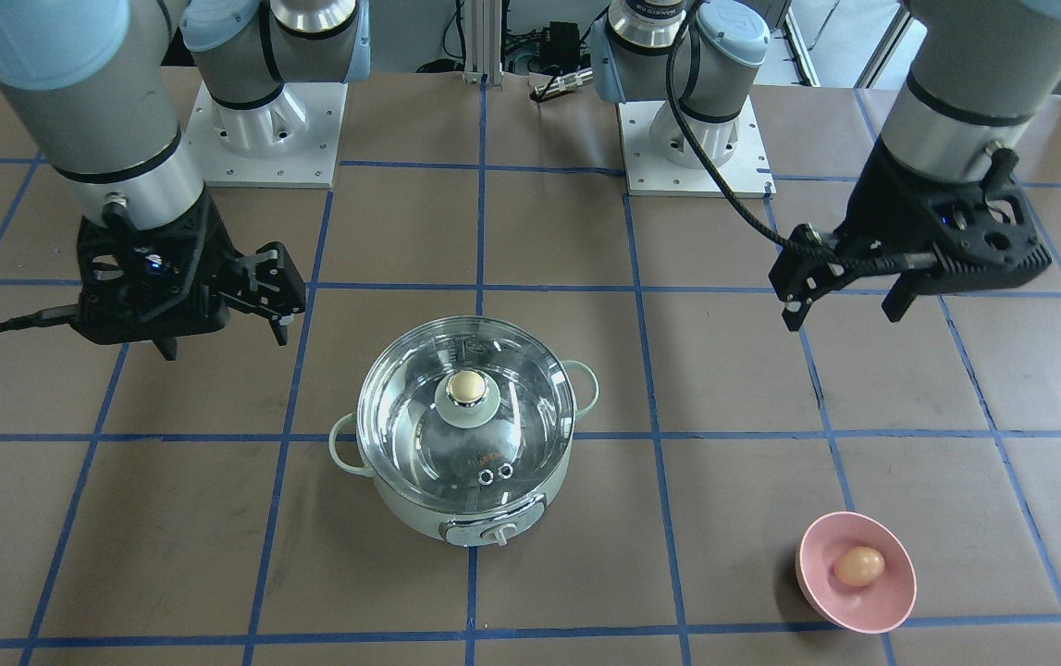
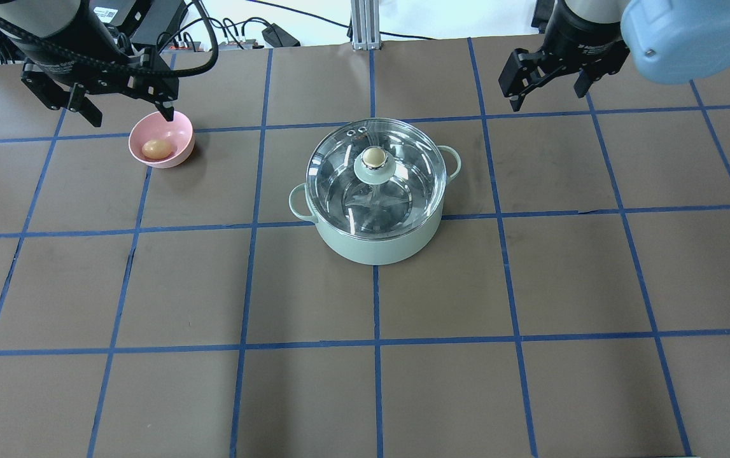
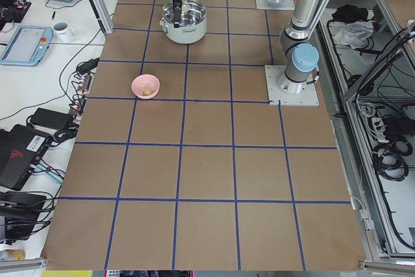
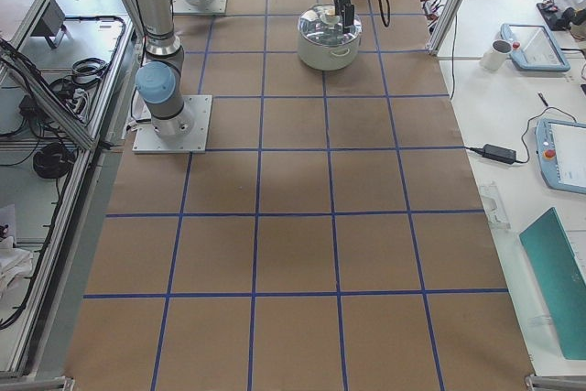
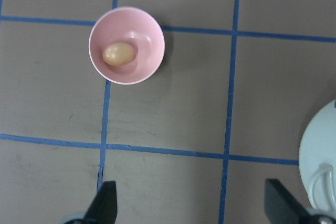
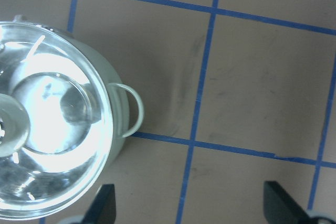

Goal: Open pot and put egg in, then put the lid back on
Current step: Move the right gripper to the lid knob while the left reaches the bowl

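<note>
The mint-green pot (image 1: pixel 419 513) stands mid-table with the clear glass lid (image 1: pixel 511 430) on it, beige knob (image 1: pixel 463 386) on top. It also shows in the overhead view, pot (image 2: pixel 374 245) and lid (image 2: pixel 403 184). The tan egg (image 1: pixel 858 566) lies in a pink bowl (image 1: pixel 891 601); both show overhead, egg (image 2: pixel 156 149) and bowl (image 2: pixel 180 135), and in the left wrist view, egg (image 5: pixel 118 54). My left gripper (image 2: pixel 129 117) is open and empty, raised just beyond the bowl. My right gripper (image 2: pixel 549 95) is open and empty, raised to the right of the pot, whose lid (image 6: pixel 47 124) fills its view's left.
The table is brown with a blue tape grid. The two arm bases (image 1: pixel 266 129) stand on white plates at the robot's side. The pot's loop handle (image 6: pixel 131 111) sticks out toward my right gripper. Tablets and a mug (image 4: pixel 499 52) lie on side benches off the table.
</note>
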